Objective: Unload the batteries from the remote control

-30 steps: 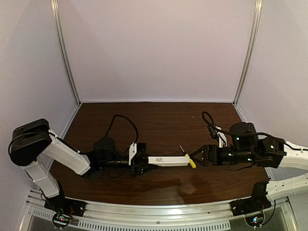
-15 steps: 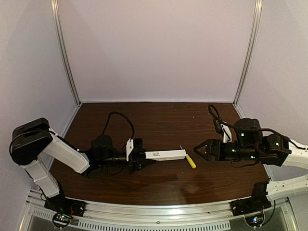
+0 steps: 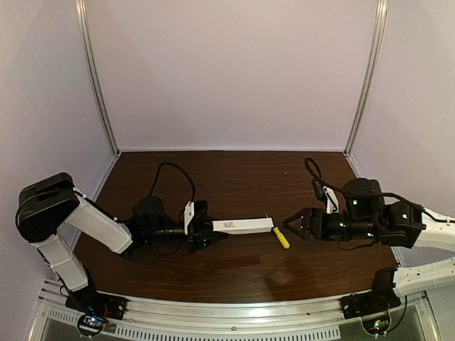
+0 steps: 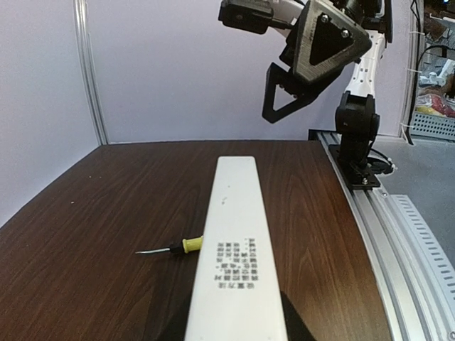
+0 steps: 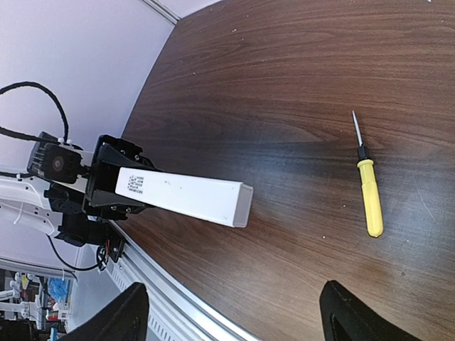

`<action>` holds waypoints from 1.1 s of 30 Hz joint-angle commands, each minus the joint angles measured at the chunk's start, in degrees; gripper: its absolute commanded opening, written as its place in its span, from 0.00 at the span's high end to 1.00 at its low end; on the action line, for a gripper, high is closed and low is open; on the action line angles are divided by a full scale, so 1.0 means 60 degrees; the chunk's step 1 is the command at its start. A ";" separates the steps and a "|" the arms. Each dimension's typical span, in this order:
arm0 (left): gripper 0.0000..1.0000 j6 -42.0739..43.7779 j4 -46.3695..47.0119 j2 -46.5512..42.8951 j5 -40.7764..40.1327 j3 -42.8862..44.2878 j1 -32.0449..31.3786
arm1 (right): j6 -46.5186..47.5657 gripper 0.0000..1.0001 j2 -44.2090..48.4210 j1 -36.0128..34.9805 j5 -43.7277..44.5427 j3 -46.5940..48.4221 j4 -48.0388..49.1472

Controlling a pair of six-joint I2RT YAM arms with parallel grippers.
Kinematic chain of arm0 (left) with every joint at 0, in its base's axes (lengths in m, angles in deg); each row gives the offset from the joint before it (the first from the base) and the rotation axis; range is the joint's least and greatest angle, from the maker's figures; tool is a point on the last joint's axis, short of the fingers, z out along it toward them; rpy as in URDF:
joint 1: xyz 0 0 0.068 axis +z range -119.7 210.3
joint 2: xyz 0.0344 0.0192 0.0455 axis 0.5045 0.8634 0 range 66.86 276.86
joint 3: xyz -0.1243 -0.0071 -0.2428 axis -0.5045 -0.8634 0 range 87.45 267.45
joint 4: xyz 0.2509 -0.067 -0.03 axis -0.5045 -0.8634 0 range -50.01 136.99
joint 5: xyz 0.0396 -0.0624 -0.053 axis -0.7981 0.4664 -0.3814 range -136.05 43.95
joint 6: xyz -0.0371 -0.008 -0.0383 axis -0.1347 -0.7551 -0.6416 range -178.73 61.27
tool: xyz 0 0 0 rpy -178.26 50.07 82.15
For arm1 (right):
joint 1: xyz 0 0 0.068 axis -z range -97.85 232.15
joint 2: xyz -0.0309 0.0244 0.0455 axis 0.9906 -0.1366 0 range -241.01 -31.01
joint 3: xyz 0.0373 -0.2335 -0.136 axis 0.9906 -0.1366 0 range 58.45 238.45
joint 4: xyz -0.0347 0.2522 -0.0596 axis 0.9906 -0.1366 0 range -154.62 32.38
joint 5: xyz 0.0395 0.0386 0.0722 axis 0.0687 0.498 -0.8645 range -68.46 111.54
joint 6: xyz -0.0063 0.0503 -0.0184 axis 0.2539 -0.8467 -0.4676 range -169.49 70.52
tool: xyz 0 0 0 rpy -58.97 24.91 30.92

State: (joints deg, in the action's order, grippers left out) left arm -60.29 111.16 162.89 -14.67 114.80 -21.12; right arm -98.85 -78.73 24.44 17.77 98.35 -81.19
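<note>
Remote control [image 3: 242, 226]: white bar clamped at one end in the left gripper [image 3: 204, 232], projecting straight out from its jaws, raised off the table [image 3: 234, 177] | right gripper [image 3: 291, 226]: jaws spread wide, holding nothing, facing the remote's free end | yellow-handled screwdriver [image 3: 281, 236]: flat on the table, just ahead of those spread jaws.

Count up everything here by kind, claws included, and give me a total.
remote control: 1
yellow-handled screwdriver: 1
claws: 2, the left claw shut on the remote control, the right claw open
batteries: 0 in view
Total: 4
</note>
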 commanded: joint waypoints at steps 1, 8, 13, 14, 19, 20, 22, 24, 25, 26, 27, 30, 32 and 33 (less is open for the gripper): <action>1.00 -0.0285 0.0222 0.0024 0.0707 0.0335 0.0081 | -0.0331 0.17 -0.0107 0.0061 -0.0545 -0.0307 0.0534; 1.00 -0.0423 0.0077 0.0003 0.1423 0.0421 0.0074 | -0.0587 0.23 -0.0751 0.0068 -0.1252 -0.0478 0.1175; 1.00 -0.0443 0.0097 -0.0078 0.1811 0.0365 0.0081 | -0.0742 0.31 -0.1173 0.0066 -0.1439 -0.0571 0.1850; 1.00 -0.0443 0.0102 -0.0100 0.1871 0.0343 0.0075 | -0.0771 0.32 -0.1249 0.0064 -0.1489 -0.0571 0.1950; 1.00 -0.0406 0.0069 -0.0190 0.1972 0.0304 0.0075 | -0.0853 0.38 -0.1499 0.0068 -0.1791 -0.0611 0.2387; 1.00 -0.0400 0.0062 -0.0198 0.1973 0.0304 0.0066 | -0.0867 0.40 -0.1519 0.0068 -0.1838 -0.0627 0.2453; 1.00 -0.0399 0.0053 -0.0213 0.1985 0.0315 0.0074 | -0.0930 0.42 -0.1524 0.0068 -0.1871 -0.0717 0.2610; 1.00 -0.0399 0.0045 -0.0249 0.2020 0.0332 0.0074 | -0.1011 0.45 -0.1538 0.0067 -0.1940 -0.0760 0.2721; 1.00 -0.0399 0.0042 -0.0269 0.2032 0.0321 0.0074 | -0.1015 0.47 -0.1558 0.0061 -0.1976 -0.0761 0.2738; 1.00 -0.0399 0.0033 -0.0283 0.2027 0.0308 0.0074 | -0.1041 0.48 -0.1577 0.0067 -0.2013 -0.0748 0.2740; 1.00 -0.0399 0.0022 -0.0297 0.2013 0.0305 0.0074 | -0.1057 0.49 -0.1596 0.0068 -0.2042 -0.0747 0.2742; 1.00 -0.0399 -0.0007 -0.0316 0.2003 0.0290 0.0074 | -0.1120 0.53 -0.1582 0.0068 -0.2084 -0.0782 0.2804; 1.00 -0.0399 -0.0004 -0.0327 0.2007 0.0290 0.0067 | -0.1143 0.55 -0.1598 0.0067 -0.2125 -0.0789 0.2840; 1.00 -0.0399 -0.0001 -0.0318 0.2007 0.0290 0.0075 | -0.1147 0.56 -0.1610 0.0061 -0.2153 -0.0790 0.2850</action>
State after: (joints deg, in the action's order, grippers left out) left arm -62.41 109.28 162.37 -3.59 116.07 -21.05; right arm -105.27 -88.13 24.44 5.77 94.48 -65.58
